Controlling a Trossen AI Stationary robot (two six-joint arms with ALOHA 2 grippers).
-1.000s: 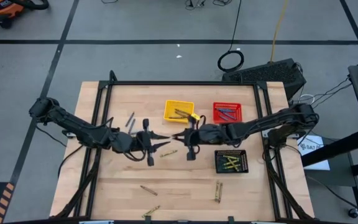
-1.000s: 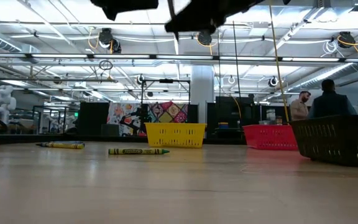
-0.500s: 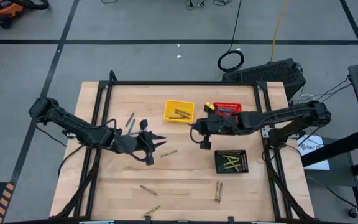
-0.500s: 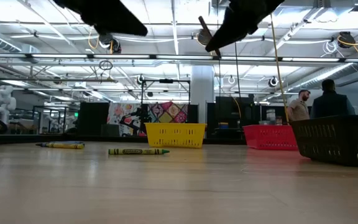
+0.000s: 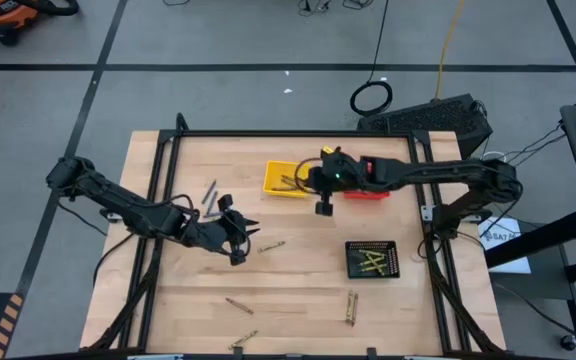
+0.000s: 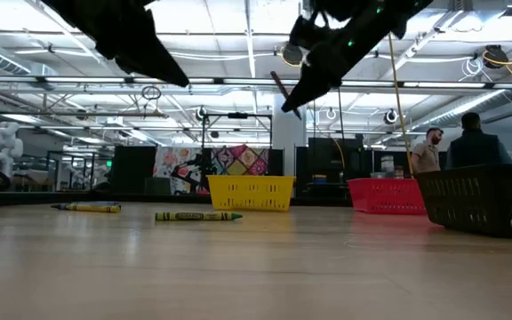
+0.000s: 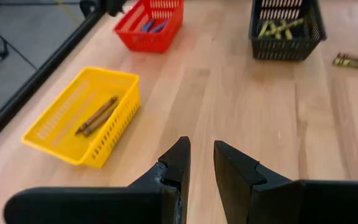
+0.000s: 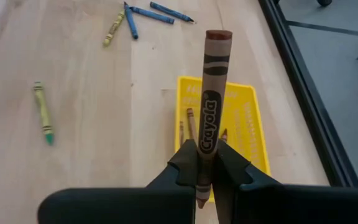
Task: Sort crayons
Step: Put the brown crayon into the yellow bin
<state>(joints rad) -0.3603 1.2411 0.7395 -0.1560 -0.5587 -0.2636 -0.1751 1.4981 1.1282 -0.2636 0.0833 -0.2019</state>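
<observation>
In the right wrist view a brown crayon [image 8: 211, 93] sticks up from my right gripper [image 8: 202, 155], which is shut on it above the yellow basket [image 8: 253, 118]. That basket holds a few brown crayons [image 7: 97, 115]. My left gripper [image 7: 201, 149] hangs open with nothing between its fingers, over the table's middle left [image 5: 248, 237]. A green-yellow crayon [image 5: 273, 245] lies flat on the wood just beside it. The low view shows my right gripper [image 6: 302, 87] well above the table. My right gripper pinches the brown crayon between its two fingers near the crayon's pointed end [image 8: 202, 167], which pokes out below the fingers. The crayon stands across the fingers, flat end [image 8: 219, 35] up. It is lifted clear, slanting over the yellow basket.
A red basket [image 5: 368, 193] with blue crayons stands right of the yellow one, and a black basket [image 5: 372, 260] with yellow-green crayons sits nearer. Loose crayons lie at the far left [image 5: 209, 195] and by the near edge [image 5: 238, 305], [image 5: 351, 307].
My right gripper has swung from the table's middle, close to my left gripper, toward the far edge until it is over the yellow basket, carrying the brown crayon lifted clear. My left gripper has tipped downward and drawn back slightly toward the left, still open.
</observation>
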